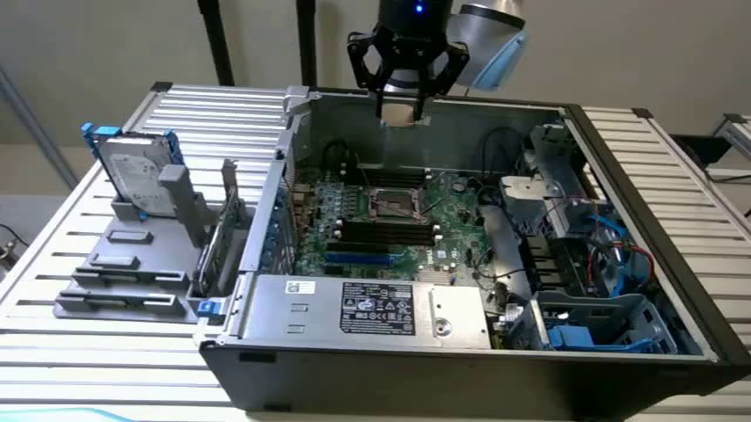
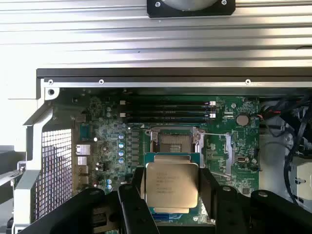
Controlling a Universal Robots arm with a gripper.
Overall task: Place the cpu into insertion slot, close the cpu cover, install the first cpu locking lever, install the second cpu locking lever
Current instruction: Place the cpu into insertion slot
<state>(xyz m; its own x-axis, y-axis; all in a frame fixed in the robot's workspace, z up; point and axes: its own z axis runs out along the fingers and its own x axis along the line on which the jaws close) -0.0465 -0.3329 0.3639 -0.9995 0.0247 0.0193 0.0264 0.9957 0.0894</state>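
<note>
Closest in, the black two-fingered gripper [image 2: 171,192] is clenched on the small flat square cpu [image 2: 171,183] with its silvery-grey metal top, pinching two opposite edges. It hangs well above the open dark-grey computer case [image 1: 470,374]. Below, the square dark insertion slot [image 1: 397,204] with its silvery rim looks uncovered on the green circuit board [image 2: 234,146]. To my eye the placing has barely begun. Done well, it wants the chip kept level, its edges squared to the socket, and a straight, gentle descent with no sliding across the contacts.

Arm [image 1: 488,37]: at 12 o'clock in the exterior view, wrist vertical.
Gripper [image 1: 400,110]: pointing down, fingers [image 2: 138,181] clamped on the cpu [image 2: 171,183].
</note>
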